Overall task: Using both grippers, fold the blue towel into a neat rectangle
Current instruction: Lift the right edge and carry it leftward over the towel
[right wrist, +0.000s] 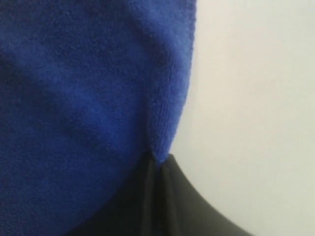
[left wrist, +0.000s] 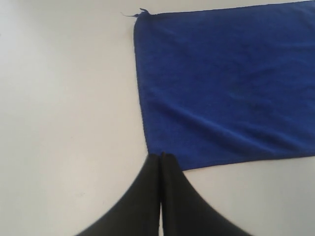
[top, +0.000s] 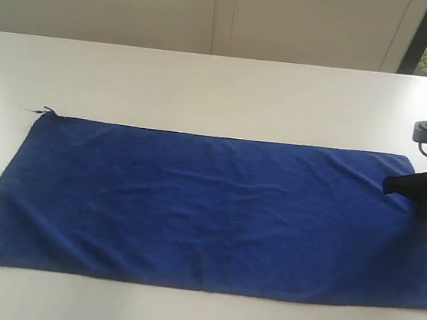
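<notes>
Both grippers closed.
We note the left gripper [left wrist: 161,157] with jaws pressed together; the right gripper [right wrist: 156,164] pinches the edge of the blue towel [right wrist: 74,98].

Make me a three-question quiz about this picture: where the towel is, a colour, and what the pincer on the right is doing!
1. Where is the blue towel?
A. Hanging off a chair.
B. Spread flat on the table.
C. Rolled in a basket.
2. What colour is the table?
A. Green.
B. Brown.
C. White.
3. What is the right gripper doing?
A. Pinching the towel's edge, shut.
B. Hanging wide open.
C. Holding a cup.
Answers:
1 B: it lies open on the tabletop.
2 C: the bare surface around the towel is white.
3 A: its tips are closed together on the cloth's edge.
</notes>
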Available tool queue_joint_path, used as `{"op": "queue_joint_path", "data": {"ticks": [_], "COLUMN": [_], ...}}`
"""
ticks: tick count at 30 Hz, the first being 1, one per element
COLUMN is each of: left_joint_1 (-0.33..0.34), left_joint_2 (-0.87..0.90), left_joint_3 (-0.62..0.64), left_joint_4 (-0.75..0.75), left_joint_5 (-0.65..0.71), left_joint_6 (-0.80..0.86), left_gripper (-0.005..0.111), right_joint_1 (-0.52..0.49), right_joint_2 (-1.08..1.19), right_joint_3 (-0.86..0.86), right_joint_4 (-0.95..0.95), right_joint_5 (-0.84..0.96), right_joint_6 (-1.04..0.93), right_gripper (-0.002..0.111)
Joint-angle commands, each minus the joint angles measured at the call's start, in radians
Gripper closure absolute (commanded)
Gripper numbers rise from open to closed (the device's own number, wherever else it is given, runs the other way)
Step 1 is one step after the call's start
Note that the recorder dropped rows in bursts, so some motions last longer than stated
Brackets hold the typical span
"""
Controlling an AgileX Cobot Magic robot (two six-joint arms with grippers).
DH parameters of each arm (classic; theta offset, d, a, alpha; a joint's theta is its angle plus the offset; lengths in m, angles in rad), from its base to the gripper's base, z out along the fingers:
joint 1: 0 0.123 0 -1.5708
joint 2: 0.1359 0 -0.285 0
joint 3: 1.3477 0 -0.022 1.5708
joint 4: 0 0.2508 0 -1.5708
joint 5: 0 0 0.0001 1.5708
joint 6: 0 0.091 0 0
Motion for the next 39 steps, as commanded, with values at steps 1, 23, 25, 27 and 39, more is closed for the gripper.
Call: {"op": "queue_joint_path", "data": {"ticks": [1, 23, 25, 27, 39], "left_joint_1": [0.003, 0.003, 0.003, 0.003, 0.003], "left_joint_2": [-0.007, -0.007, -0.007, -0.007, -0.007], "left_joint_3": [0.005, 0.005, 0.005, 0.005, 0.005], "left_joint_4": [-0.006, -0.006, -0.006, -0.006, -0.006], "left_joint_5": [0.010, 0.010, 0.010, 0.010, 0.010], "left_joint_6": [-0.009, -0.009, -0.009, -0.009, -0.009], "left_gripper": [0.107, 0.107, 0.107, 0.107, 0.107], "right_joint_1": [-0.062, -0.158, -0.061, 0.006, 0.493], "right_joint_2": [-0.001, -0.081, -0.154, -0.200, -0.303], "right_joint_3": [-0.035, -0.100, -0.100, -0.100, -0.150], "right_joint_4": [-0.110, 0.080, 0.126, 0.128, 0.185], "right_joint_5": [0.009, 0.020, 0.054, 0.077, 0.095], "right_joint_6": [0.080, 0.020, -0.009, -0.009, 0.042], "right_gripper": [0.108, 0.108, 0.108, 0.108, 0.108]}}
